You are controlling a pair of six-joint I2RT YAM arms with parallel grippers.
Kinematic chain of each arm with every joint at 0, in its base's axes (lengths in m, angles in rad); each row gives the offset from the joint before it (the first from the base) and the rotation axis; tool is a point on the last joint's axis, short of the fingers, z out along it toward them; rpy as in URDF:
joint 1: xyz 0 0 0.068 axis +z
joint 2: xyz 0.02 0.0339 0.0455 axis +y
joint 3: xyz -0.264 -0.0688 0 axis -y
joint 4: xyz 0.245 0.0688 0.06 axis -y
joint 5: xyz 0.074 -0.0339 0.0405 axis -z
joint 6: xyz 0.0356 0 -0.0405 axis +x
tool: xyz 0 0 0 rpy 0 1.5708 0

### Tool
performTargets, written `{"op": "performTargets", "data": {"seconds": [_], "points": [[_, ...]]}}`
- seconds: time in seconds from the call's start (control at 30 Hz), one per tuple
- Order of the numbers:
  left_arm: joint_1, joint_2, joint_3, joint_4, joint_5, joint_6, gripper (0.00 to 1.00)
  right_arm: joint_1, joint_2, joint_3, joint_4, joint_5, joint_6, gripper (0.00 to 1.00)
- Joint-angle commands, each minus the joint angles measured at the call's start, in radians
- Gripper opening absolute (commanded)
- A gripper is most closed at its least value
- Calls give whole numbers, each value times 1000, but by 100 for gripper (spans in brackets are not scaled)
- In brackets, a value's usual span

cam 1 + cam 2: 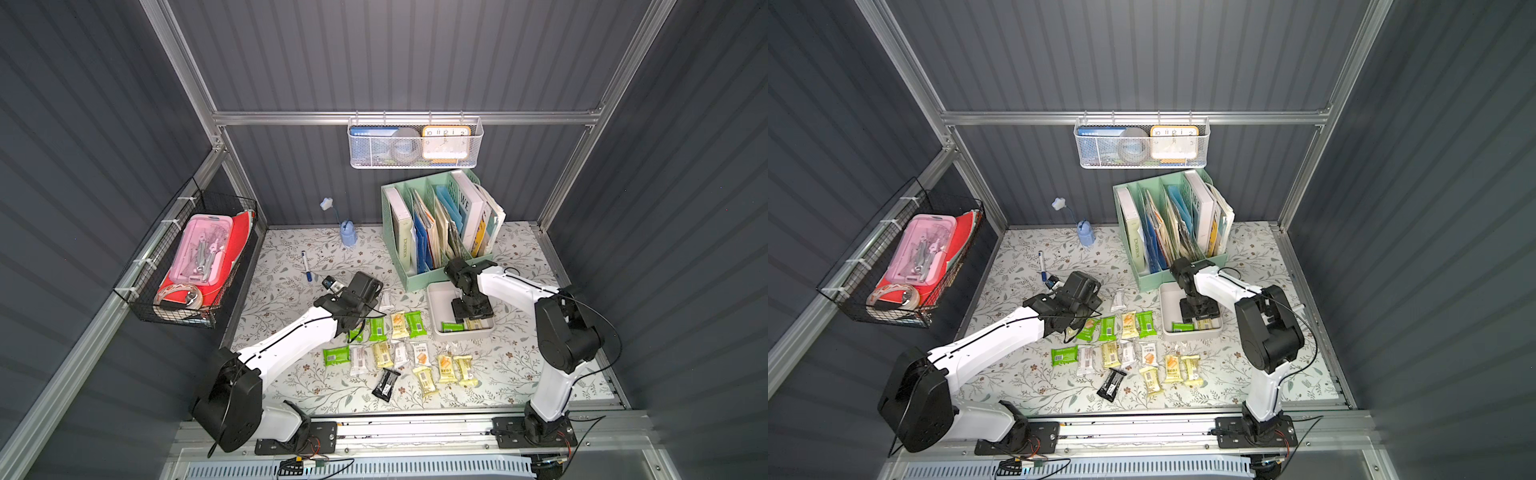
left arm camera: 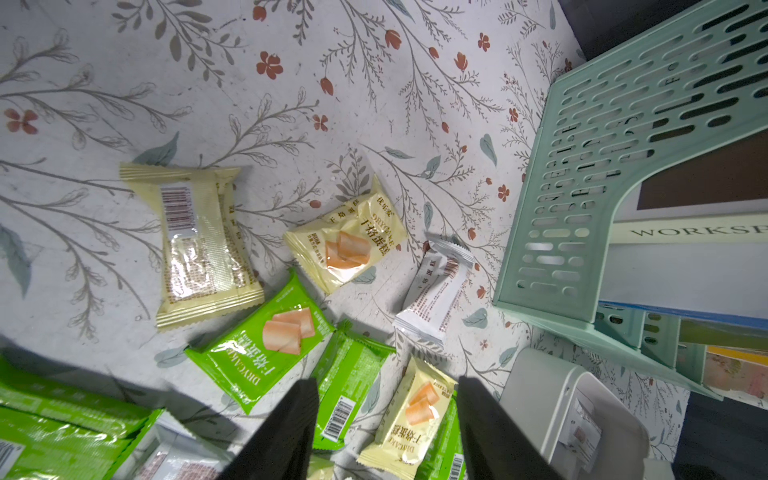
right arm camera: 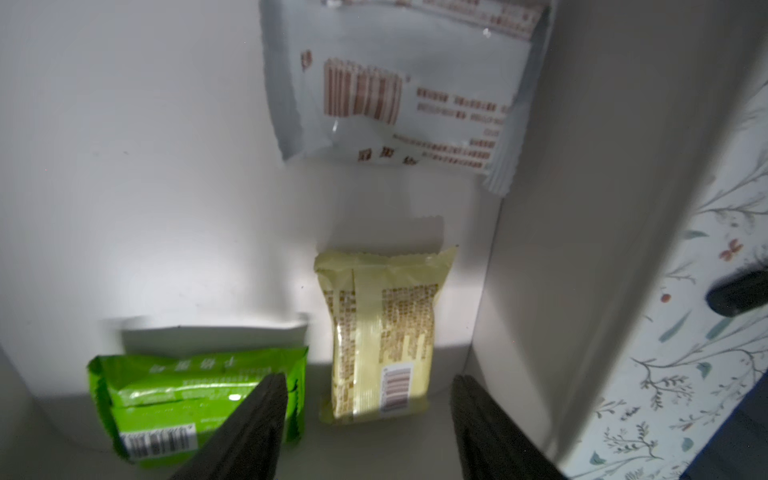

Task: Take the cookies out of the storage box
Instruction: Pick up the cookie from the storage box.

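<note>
The right tool (image 3: pixel 370 384) is seen with jaws apart inside the storage box (image 3: pixel 540 249), above a pale yellow packet (image 3: pixel 382 324); a green packet (image 3: pixel 187 386) and a whitish packet (image 3: pixel 395 95) are seen beside it. The left tool (image 2: pixel 386 384) is held apart, empty, over cookies (image 1: pixel 382 353) spread on the worktop (image 1: pixel 519 365).

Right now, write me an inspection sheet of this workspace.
Surface: floral table cover.
Job's things: storage box holds green packet, yellow packet, whitish packet; other cookies lie on the cover.
Clutter: marker pen, file organiser, small blue gadget.
Grippers: left gripper open, empty, above laid-out packets; right gripper open, empty, inside the box.
Cables: black cable along each arm; loose wires at front rail.
Surroundings: white mesh basket, back wall; black wire basket, side wall.
</note>
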Motion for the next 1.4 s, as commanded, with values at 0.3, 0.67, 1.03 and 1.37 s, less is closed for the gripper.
{"op": "performTargets", "data": {"seconds": [0.3,0.67,1.03,1.37], "points": [[9,-4,22,-45,-13,14,59,-10,60,-6,68,-88,3,66],[11,-6,17,-39,-12,2,59,14,-73,-11,124,-137,-4,68],[13,7,14,-21,-2,-1,59,10,-2,-22,49,-143,-120,72],[13,-1,8,-26,-5,-6,59,10,68,-15,61,-74,-122,68]]}}
